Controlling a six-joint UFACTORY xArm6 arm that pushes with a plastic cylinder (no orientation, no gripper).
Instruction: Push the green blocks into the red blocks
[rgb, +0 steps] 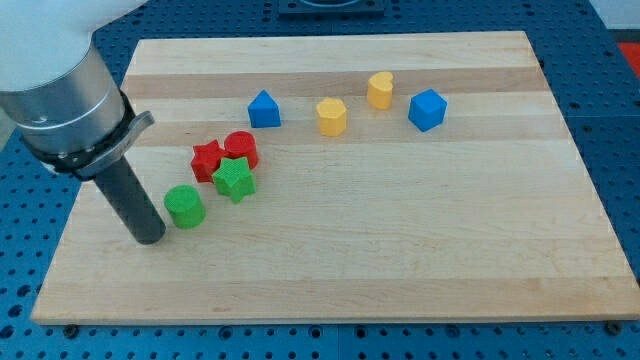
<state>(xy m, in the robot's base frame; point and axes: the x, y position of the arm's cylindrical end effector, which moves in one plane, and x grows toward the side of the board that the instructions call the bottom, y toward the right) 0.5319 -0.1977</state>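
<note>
My tip (150, 238) rests on the board at the view's left, just left of and slightly below the green cylinder (185, 206), a small gap between them. The green star (234, 179) lies up and to the right of the cylinder and touches the red cylinder (241, 149) and the red star (207, 158), which sit side by side. The green cylinder stands apart from the red blocks, below and left of them.
A blue triangular block (264, 109), a yellow hexagon block (332, 116), a yellow heart block (380, 90) and a blue block (427, 109) lie in a row toward the view's top. The wooden board (400, 250) ends near my tip's left.
</note>
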